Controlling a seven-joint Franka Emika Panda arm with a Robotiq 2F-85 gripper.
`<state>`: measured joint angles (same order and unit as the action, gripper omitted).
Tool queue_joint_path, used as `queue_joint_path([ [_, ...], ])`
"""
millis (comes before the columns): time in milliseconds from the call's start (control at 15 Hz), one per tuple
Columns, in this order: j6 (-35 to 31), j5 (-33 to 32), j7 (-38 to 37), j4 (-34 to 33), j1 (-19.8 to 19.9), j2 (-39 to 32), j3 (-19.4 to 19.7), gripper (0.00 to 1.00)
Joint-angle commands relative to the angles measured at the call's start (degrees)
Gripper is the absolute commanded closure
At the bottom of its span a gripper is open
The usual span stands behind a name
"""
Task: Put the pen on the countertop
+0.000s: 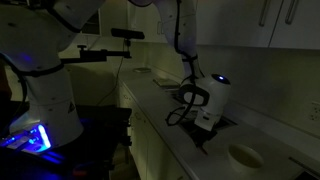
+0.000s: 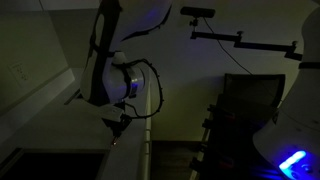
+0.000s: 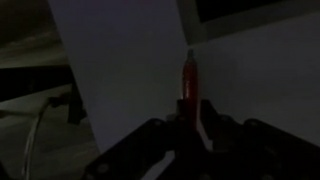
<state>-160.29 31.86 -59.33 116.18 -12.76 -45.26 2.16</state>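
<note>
- Pen [image 3: 188, 76] is between the fingers [image 3: 207, 120] of the gripper [image 3: 191, 112]. In the wrist view the reddish shaft sticks out toward 12 o'clock, with the far end free.
- Jaws are loosening on the pen's lower end.
- The scene is very dark. In an exterior view the gripper [image 1: 205, 108] hangs low over the countertop [image 1: 150, 95], and the arm reaches down from 12 o'clock.
- A pale bowl [image 1: 245, 156] sits on the slab toward 5 o'clock of the gripper, apart from it.
- In an exterior view a small reddish glint at 6 o'clock just below the gripper [image 2: 118, 124] is likely the pen [image 2: 117, 142]. Whether it touches anything cannot be told.
- A pale flat surface fills the wrist view behind the pen. It is probably the countertop, close by.
- Judgement: the step in hand is the final lowering and release, as the pen is not yet lying on the counter.
- To do it well, the arm should descend slowly until the free end meets the slab, then tilt the wrist so the shaft lies nearer flat before letting go.
- A bare pale stretch away from the bowl is the best spot.
- The fingers should open only at contact and lift straight up, so they do not drag the pen.
- Risk: a thin round stick may roll toward the counter edge if dropped from any height.
</note>
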Motion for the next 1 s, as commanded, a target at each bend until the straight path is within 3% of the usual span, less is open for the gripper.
queue_joint_path([
  [0,0.0,-1.6,-0.8,-1.9,0.4,-0.9,0.1,0.47],
  [400,-2.1,-9.0,0.5,2.5,-3.9,4.4,4.6,0.01],
  [600,-1.7,-15.3,0.2,6.3,-7.4,9.4,8.9,0.00],
  [733,2.3,-19.4,-0.3,7.1,-8.6,12.1,11.6,0.00],
  [933,7.5,-24.1,3.0,6.4,-5.8,15.0,10.9,0.00],
])
